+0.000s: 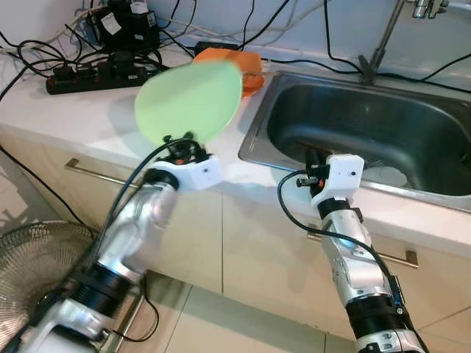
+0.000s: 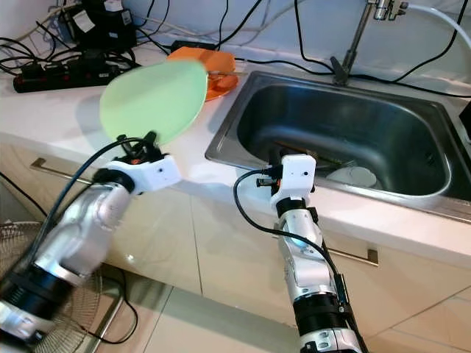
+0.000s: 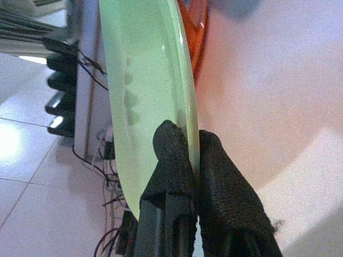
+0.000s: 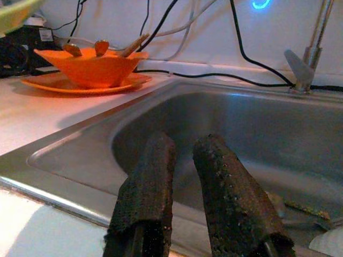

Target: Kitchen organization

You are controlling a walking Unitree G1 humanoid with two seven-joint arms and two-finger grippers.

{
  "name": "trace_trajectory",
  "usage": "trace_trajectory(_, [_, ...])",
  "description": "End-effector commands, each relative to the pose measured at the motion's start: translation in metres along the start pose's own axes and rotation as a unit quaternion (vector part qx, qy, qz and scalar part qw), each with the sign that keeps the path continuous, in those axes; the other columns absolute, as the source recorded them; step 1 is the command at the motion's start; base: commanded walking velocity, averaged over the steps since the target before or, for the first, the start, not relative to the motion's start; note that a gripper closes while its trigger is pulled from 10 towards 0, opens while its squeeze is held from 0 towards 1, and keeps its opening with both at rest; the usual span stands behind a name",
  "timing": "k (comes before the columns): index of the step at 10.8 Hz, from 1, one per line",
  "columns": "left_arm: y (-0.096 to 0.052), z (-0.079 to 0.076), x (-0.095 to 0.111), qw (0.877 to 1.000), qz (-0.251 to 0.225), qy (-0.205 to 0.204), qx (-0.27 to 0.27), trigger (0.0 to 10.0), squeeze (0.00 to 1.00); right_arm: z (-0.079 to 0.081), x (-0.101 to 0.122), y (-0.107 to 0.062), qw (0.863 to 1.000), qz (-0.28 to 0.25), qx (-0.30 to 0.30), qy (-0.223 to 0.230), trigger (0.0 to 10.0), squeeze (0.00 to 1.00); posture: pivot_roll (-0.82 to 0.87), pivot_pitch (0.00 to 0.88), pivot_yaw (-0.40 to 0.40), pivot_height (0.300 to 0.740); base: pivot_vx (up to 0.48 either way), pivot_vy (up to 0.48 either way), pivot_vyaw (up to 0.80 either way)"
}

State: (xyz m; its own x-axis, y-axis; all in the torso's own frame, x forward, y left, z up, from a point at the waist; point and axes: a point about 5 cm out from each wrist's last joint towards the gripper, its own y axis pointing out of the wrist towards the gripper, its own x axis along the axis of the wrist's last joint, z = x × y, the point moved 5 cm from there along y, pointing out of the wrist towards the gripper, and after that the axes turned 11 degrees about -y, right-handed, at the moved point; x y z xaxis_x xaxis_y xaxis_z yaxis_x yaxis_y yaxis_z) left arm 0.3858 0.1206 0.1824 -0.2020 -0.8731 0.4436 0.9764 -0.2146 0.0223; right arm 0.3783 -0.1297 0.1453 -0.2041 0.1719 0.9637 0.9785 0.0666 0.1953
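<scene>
Left pincer [image 3: 187, 160] is clamped on the rim of a light green plate [image 1: 190, 101], both black fingers [image 3: 171, 155] pressed tight against the edge; plate is held up tilted above the white tabletop [image 1: 88, 121], centre-left of the head view, clear of the surface. Right pincer [image 4: 182, 182] sits at the near rim of the steel sink [image 1: 383, 132], right half of the frame, pointing into the basin; its two fingers are a small gap apart and grip nothing. Sink basin holds a whitish round item [image 1: 388, 176] near the front right, and thin utensil-like bits beside it, too small to tell. Faucet [image 1: 383, 40] stands at the back edge of the sink, upper right. Behind the green plate, upper centre, an orange bowl [image 4: 91, 67] sits on an orange plate [image 4: 80, 84] on the tabletop just beside the sink's left back corner; bowl has a few brownish pieces in it. Black power strip [image 1: 96, 73] with tangled cables runs along the wall, upper left. Fan grille [image 1: 33, 272] on the floor, lower left. Cabinet fronts with bar handles [image 1: 92, 173] below the tabletop.
</scene>
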Motion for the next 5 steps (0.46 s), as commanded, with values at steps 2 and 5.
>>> trace_trajectory(2, [-0.003,0.007,0.027,0.998,-0.053,0.0,0.031,10.0,0.0,-0.002,0.004,0.006,1.0,0.002,0.0,0.012,10.0,0.0,0.18,0.037,-0.006,0.74,0.0,0.0,0.0])
trace_trajectory(5, [0.002,-0.003,0.045,0.996,-0.087,0.001,0.012,10.0,0.0,-0.009,0.014,0.015,0.999,-0.003,-0.001,0.044,10.0,1.0,0.18,0.027,-0.003,0.74,0.0,0.0,0.0])
